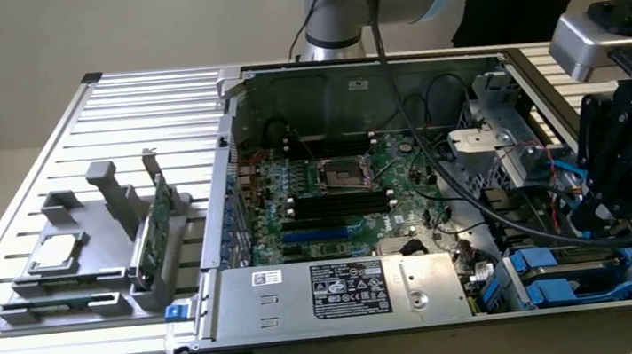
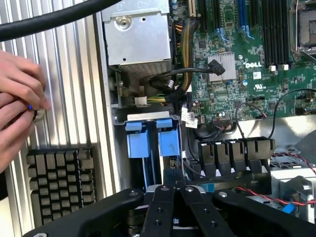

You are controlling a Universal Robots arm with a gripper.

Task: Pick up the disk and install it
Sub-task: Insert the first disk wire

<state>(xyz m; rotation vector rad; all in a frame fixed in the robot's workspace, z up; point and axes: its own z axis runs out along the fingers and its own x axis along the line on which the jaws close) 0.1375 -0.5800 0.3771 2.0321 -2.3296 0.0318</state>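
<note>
Gripper [image 2: 176, 178]: black fingers pressed together, poised over the drive cage [image 2: 118, 121] in a corner of the case.
Disk [image 2: 170, 144]: blue-framed, standing edge-on in the cage beside a second blue carrier [image 2: 137, 144], in line with the fingertips; contact cannot be told.
Computer case [image 1: 339, 65]: open on the slatted table [image 1: 140, 99], motherboard [image 1: 330, 193] exposed.
Person's hand [image 2: 19, 98]: on the slats near a black keyboard [image 2: 59, 182].

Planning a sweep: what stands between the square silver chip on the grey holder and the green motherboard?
In the exterior view: the thin green circuit card standing on edge, then the case's grey metal side wall.
</note>
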